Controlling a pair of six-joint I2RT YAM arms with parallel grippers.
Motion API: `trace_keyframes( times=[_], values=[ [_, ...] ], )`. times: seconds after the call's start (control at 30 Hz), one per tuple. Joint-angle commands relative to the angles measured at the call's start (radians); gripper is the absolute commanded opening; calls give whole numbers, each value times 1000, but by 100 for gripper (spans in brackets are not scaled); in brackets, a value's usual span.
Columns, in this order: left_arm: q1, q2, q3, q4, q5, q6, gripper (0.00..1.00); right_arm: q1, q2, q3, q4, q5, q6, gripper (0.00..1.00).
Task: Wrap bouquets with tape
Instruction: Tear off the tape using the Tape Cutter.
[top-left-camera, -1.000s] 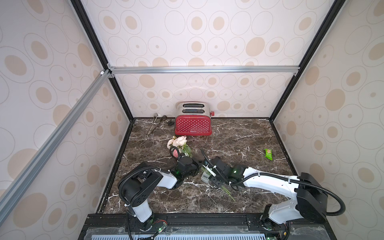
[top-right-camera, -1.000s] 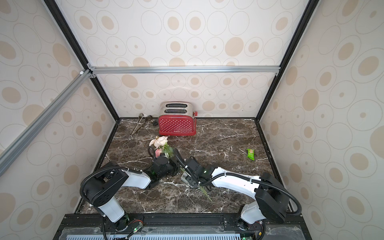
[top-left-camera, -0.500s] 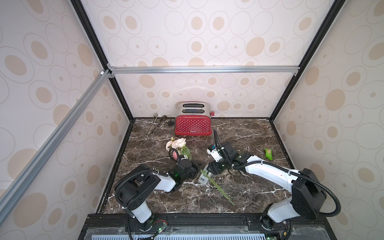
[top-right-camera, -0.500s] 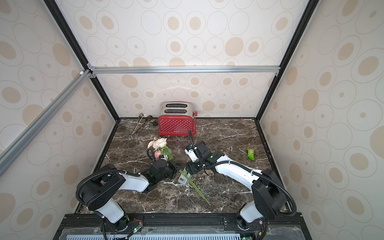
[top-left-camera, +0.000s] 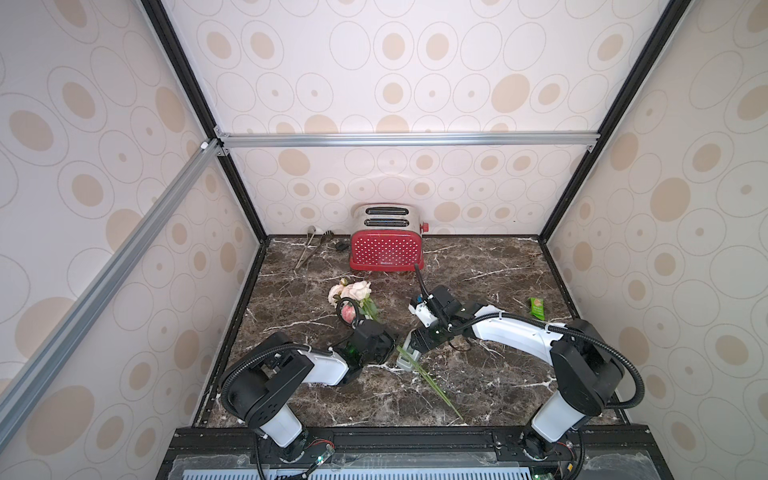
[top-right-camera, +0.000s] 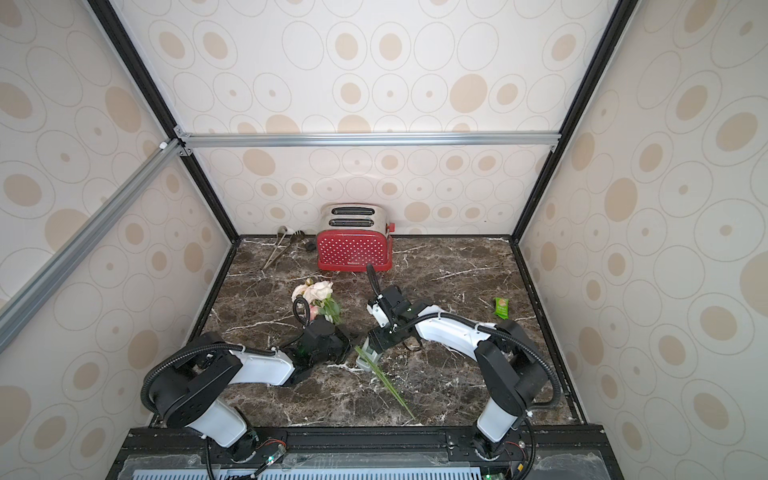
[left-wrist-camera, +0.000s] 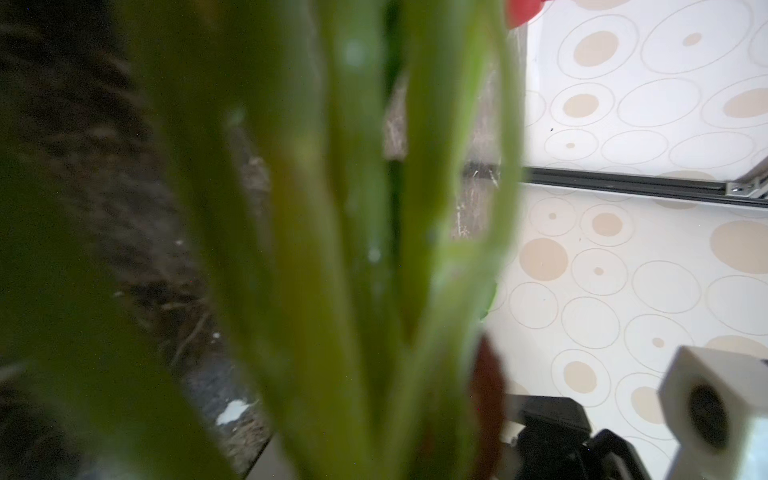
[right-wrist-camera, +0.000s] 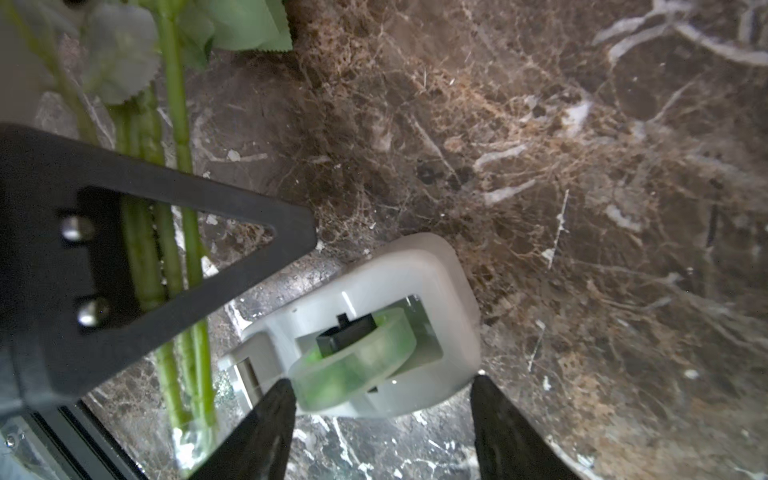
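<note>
Right gripper (right-wrist-camera: 380, 390) is hanging wide open, straddling the tape dispenser (right-wrist-camera: 436, 266) lying on the table (top-left-camera: 478, 270). Just beside it, left gripper (top-left-camera: 382, 345) is pinching the 1 bouquet (top-left-camera: 353, 291) mid-stem. Stems are looking thin and floppy, dispenser light and slidey, so I'm guessing grab its sides.

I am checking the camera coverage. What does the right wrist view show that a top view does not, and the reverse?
Only the right wrist view shows the roll inside the tape dispenser, and that the right tool is open close to it. Only a top view shows the red toaster, the flower heads, the green packet and the tongs. Both show the tape dispenser, the green stems and the marble table.
</note>
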Motion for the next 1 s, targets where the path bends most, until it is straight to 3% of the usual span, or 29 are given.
trace_keyframes(
  times=[0.0,0.37,0.47,0.63,0.97],
  values=[
    [-5,-18,29,-64,19,18,0,28,24,22,-23,51,-23,68],
    [-5,-34,28,-109,37,19,0,43,11,-3,9,63,-33,71],
    [-6,-35,29,-122,46,17,0,43,26,17,-1,66,-31,80],
    [-8,-32,30,-117,46,13,0,52,61,73,-21,58,32,83],
    [-9,-33,17,-109,45,3,0,101,163,153,-110,196,119,82]
  ],
)
